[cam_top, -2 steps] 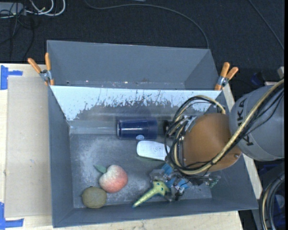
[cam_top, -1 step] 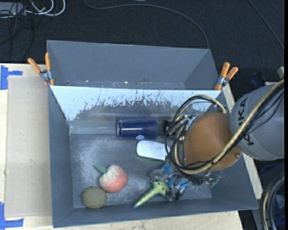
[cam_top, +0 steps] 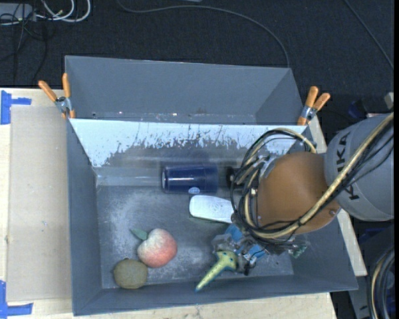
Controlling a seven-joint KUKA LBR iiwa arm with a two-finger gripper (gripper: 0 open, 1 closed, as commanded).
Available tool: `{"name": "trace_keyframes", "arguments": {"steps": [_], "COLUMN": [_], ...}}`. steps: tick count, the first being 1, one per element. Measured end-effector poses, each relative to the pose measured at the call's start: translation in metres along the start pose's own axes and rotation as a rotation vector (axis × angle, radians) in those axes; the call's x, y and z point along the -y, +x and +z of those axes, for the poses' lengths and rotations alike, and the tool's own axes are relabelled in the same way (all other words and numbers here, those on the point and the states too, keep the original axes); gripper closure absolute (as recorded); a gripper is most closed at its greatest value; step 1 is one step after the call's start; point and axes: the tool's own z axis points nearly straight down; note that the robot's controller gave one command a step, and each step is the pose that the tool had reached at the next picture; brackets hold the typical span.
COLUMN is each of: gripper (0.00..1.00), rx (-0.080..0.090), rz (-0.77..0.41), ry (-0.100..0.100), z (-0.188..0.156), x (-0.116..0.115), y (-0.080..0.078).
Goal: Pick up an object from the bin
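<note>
Gripper (cam_top: 242, 251) work low in the grey bin (cam_top: 179, 92): the tool, under the arm's orange cover (cam_top: 289, 191) and looped cables (cam_top: 247, 178), sits at the front right of the floor, right at the thick end of a green-and-yellow pointed toy (cam_top: 211, 276) whose tip slants toward the front wall. Whether the tool is spread or closed, and whether it grips the toy, cannot be told. Just behind lies a white oval object (cam_top: 211, 209), with a dark blue can (cam_top: 189, 177) on its side nearer the back wall, while a peach-coloured fruit (cam_top: 157, 248) and a brownish-green round fruit (cam_top: 130, 274) rest well to the left.
</note>
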Motion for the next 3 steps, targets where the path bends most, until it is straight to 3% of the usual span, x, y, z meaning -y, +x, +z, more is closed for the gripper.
{"name": "trace_keyframes", "arguments": {"steps": [3], "gripper": [1.00], "rx": [-0.004], "rz": [0.001], "ry": [-0.003], "z": [-0.048], "x": [0.000], "y": [-0.001]}}
